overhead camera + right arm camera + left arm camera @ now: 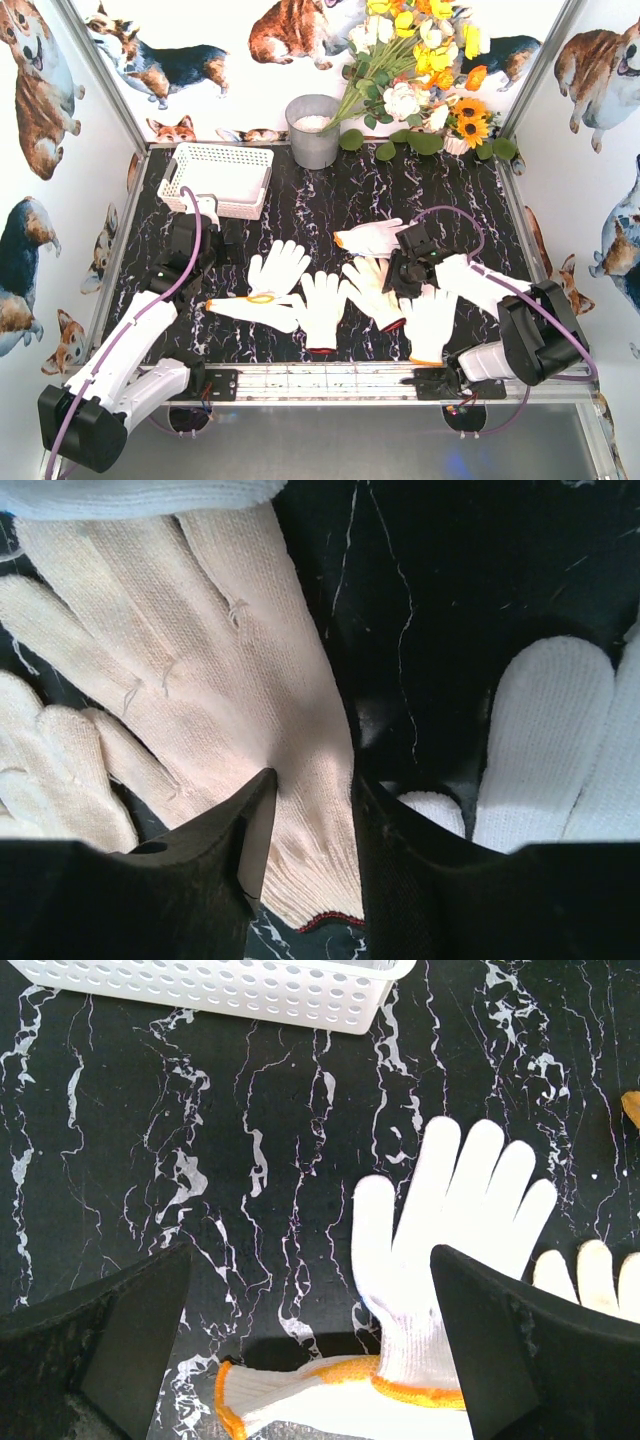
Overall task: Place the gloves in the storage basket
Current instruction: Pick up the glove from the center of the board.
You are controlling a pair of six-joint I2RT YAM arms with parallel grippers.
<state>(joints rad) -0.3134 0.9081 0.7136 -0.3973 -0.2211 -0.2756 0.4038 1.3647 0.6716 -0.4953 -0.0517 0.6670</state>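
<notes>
Right pincer point(310, 800): jaws stood narrow, straddling the right-hand edge of the cream glove point(200, 660) just above its dark red cuff, with fabric showing in the gap. I could not tell whether they bit the knit or only bracketed it. Left pincer point(310, 1350): released, jaws at full spread, hanging over bare table beside a white glove point(440, 1250) with an orange cuff, touching nothing.

Around the cream glove: another glove lay against its thumb side at the lower left of the right wrist view, and a white one crossed its fingertips at the top edge. In the top view the gloves point(322, 310) lay in a loose row across the lower middle of the black marbled table point(330, 205). The storage basket point(225, 148) sat at the upper left, well apart from the right pincer; I saw no glove in it.

Note for this step: I judged the pinch shallow, on the edge only. Better to seat deeper so both knit layers are caught, confirm the clamp, then lift straight up and slowly so the touching neighbours peel off rather than ride along. The basket is a long reach across.
</notes>
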